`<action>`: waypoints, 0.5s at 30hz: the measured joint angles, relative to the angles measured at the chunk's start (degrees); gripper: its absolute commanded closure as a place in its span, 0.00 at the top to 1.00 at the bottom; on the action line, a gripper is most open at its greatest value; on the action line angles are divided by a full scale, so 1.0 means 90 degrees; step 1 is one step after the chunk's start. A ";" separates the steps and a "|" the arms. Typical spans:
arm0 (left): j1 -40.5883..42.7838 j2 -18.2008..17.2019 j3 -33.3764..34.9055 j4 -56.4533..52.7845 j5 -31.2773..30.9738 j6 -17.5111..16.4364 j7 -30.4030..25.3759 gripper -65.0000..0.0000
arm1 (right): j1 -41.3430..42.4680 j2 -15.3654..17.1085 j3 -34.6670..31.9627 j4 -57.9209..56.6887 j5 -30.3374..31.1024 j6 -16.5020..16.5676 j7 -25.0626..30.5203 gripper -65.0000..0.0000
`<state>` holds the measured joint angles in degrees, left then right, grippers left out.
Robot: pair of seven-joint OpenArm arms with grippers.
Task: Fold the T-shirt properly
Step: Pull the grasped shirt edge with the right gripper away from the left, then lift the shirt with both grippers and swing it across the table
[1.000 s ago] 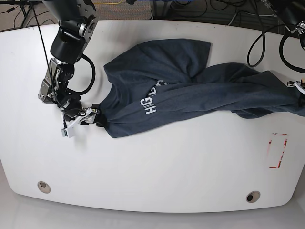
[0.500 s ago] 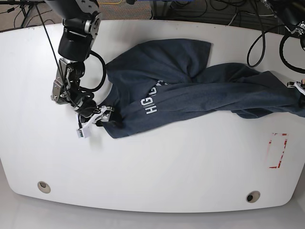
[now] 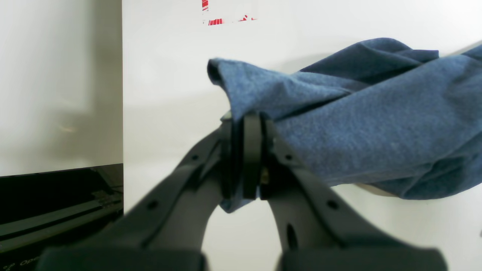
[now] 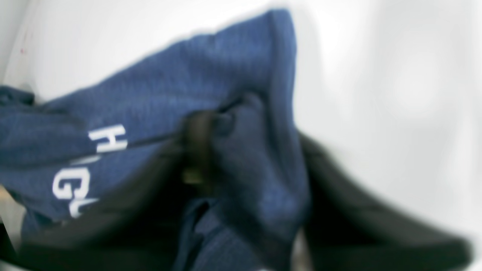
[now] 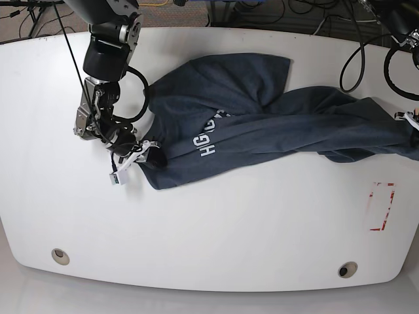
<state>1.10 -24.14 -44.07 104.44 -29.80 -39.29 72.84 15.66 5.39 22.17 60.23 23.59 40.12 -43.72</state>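
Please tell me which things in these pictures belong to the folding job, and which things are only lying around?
Belonging to the job:
- T-shirt, dark blue with white letters, stretched across the table
- left tool, shut on one end of the shirt
- right tool, at the other end of the shirt

Only lying around:
- red marking on the table
- cables at the far edge

The right gripper (image 5: 149, 148), which a second ago stands with jaws wide just left of the T-shirt (image 5: 262, 118), now sits further right and further away, against the cloth's left edge, its jaws drawn in around a fold of the fabric.
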 measured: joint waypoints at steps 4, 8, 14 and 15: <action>0.0000 0.0000 0.0000 0.0000 -0.0005 0.0000 -0.0002 0.00 | -0.0032 0.0083 -0.0015 -0.0007 0.0005 0.0000 -0.0046 0.01; 0.0002 -0.0010 0.0158 -0.0012 0.0029 0.0019 0.0000 0.00 | -0.0117 0.0175 -0.0012 0.0410 -0.0131 -0.0015 -0.0223 0.02; -0.0126 0.0027 0.0330 -0.0015 -0.0041 0.0032 -0.0022 0.00 | -0.0498 0.0231 0.0024 0.1676 -0.0119 -0.0029 -0.0692 0.02; -0.0163 0.0022 0.0325 -0.0015 -0.0017 0.0114 -0.0019 0.00 | -0.0563 0.0231 0.0024 0.1851 -0.0104 -0.0024 -0.0789 0.02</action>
<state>-0.36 -23.94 -41.15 104.31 -29.95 -38.26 72.66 10.59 7.46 22.39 76.88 22.65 39.90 -50.83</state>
